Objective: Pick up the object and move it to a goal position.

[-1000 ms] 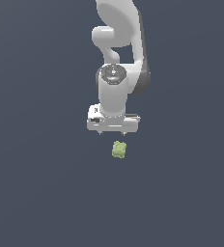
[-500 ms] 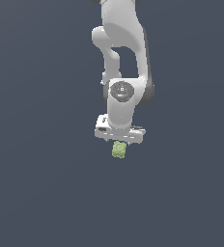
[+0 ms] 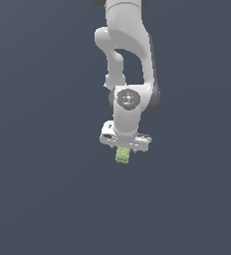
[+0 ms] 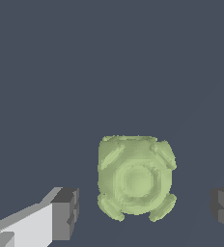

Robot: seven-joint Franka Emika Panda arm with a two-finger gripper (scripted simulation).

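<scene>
The white two-fingered gripper (image 3: pixel 123 151) hangs spread wide directly over the small light-green knobbly block (image 3: pixel 122 155). Its dark fingertips (image 4: pixel 65 212) flank the block (image 4: pixel 134 177), gaps showing either side.

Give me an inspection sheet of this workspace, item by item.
Surface: plain dark grey-blue ground, no marks or edges visible.
Job's things: one light-green knobbly block on the ground, directly below the gripper in the exterior view; goal position not marked in either view.
Clutter: nothing seen.
Grippers: gripper pointing down over the block, open; in the wrist view the block sits between the dark finger pads, with a gap on each side, no contact visible.
Cables: nothing seen.
Surroundings: white arm reaching down from the top of the exterior view; nothing else seen.
</scene>
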